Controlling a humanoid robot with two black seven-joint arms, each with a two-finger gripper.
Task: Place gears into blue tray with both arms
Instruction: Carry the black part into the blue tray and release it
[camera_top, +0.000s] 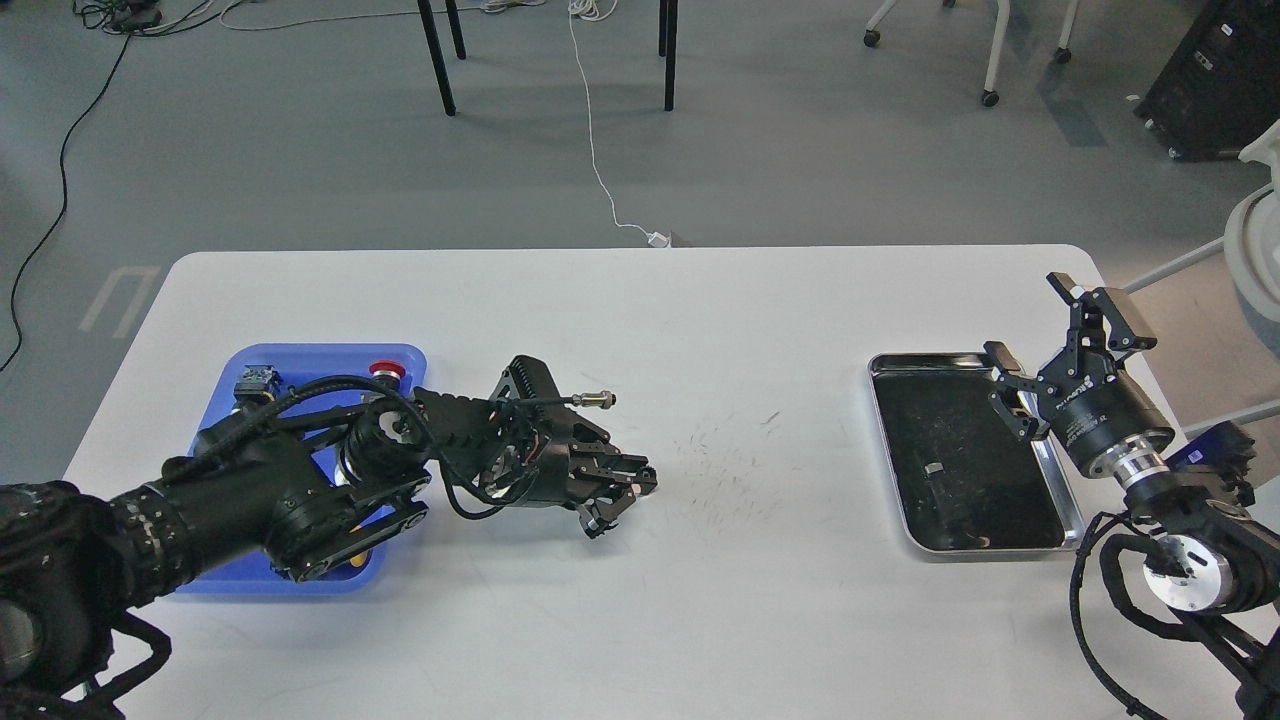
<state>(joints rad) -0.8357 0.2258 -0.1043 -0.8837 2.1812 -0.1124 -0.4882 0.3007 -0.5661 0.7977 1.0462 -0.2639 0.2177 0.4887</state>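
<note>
The blue tray (325, 352) lies at the table's left, mostly covered by my left arm. My left gripper (632, 487) reaches right of the tray, low over the white table, with its fingers drawn together at the spot where a small black gear lay. The gear itself is hidden between the fingertips. My right gripper (1028, 320) hangs open and empty over the right rim of the steel tray (884, 372). No other gear shows.
In the blue tray are a red-capped push button (385, 371) and a dark connector (256, 381). The steel tray is empty. Scuff marks (725, 455) dot the table's middle. Chair legs stand beyond the far edge.
</note>
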